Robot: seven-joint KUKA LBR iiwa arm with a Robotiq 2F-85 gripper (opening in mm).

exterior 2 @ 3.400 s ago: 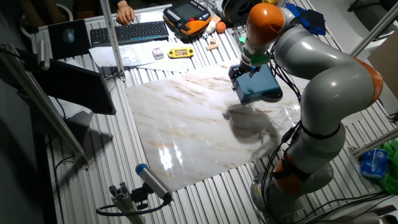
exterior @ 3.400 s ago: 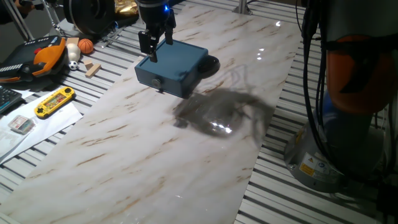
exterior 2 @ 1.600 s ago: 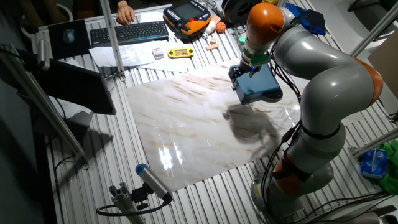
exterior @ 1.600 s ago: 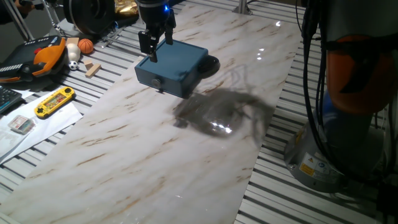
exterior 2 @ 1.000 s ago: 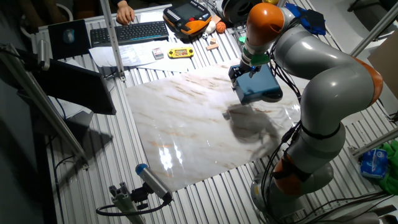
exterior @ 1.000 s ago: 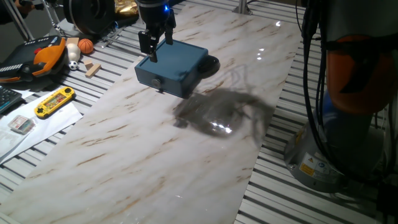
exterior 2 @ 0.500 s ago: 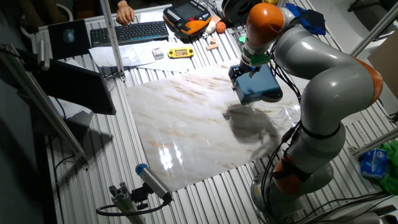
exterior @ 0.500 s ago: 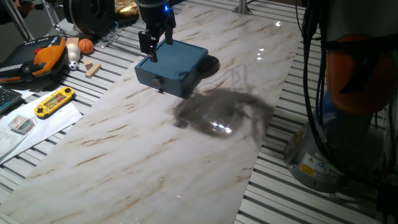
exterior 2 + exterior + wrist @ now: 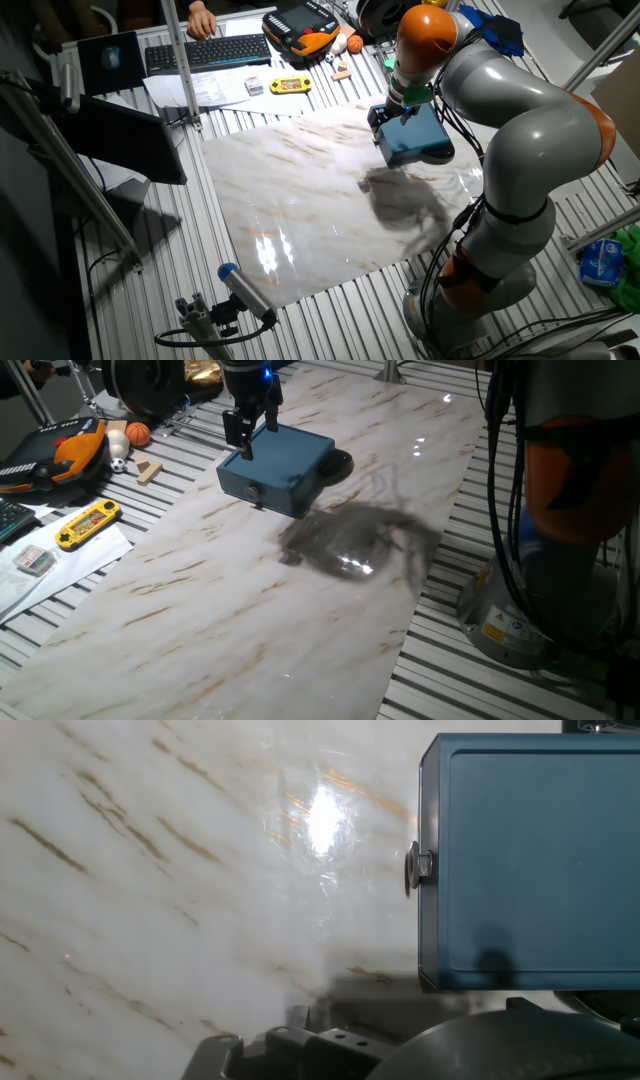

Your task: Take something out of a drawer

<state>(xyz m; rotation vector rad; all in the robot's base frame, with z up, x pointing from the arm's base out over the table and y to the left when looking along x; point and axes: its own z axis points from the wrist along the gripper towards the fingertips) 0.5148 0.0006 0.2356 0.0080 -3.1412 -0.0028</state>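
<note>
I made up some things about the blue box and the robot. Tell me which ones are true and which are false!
1. The drawer of the blue box is shut. True.
2. The robot's hand is above the box. True.
3. The yellow game is on top of the blue box. False: it lies off to the side, beside some paper, away from the box.
4. The knob is on the front of the drawer. True.
5. The hand is holding a stick. False: no stick shows between its fingers.
</note>
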